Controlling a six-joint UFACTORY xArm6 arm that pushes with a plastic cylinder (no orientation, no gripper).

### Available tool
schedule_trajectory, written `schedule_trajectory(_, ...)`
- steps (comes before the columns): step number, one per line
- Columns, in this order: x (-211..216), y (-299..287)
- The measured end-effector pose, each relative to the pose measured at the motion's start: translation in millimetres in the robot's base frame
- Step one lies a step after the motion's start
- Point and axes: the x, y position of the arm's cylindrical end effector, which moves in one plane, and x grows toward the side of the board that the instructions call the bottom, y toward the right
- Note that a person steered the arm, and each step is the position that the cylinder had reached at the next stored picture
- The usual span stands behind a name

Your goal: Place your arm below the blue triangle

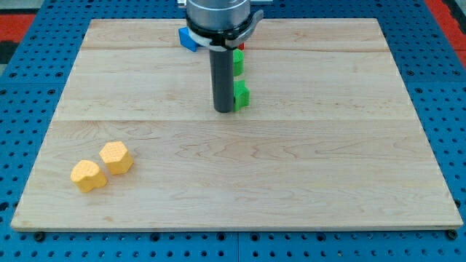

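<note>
Tip: my tip (223,110) rests on the board (240,182), in the upper middle of the wood. There is no gripper here, only a plain rod, so nothing is held or clamped.

Blue triangle: the blue triangle (189,38) lies above my tip and a little to the view's left, near the board's top edge. The arm's head covers part of it, so only its left portion shows.

Tip against target: my tip stands below the triangle, apart from it, with bare wood between. I judge it is placed low enough to count as below, though slightly off to the view's right of the triangle's middle.

Green blocks: one green block (241,94) sits just beside my tip on the view's right, possibly touching; I cannot tell. A second green block (237,60) lies above it, partly behind the rod.

Red block: a sliver of red block (241,46) peeks out above the greens; its shape is hidden.

Yellow blocks: two yellow blocks (102,166) sit well apart, far below and to the view's left of my tip, touching each other.

Risk: any shift to the view's right would likely nudge the near green block.
</note>
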Motion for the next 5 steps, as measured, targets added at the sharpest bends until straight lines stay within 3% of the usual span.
schedule_trajectory(1,1,14)
schedule_trajectory(2,-25,-45)
schedule_trajectory(4,-82,-25)
schedule_trajectory(5,-88,-63)
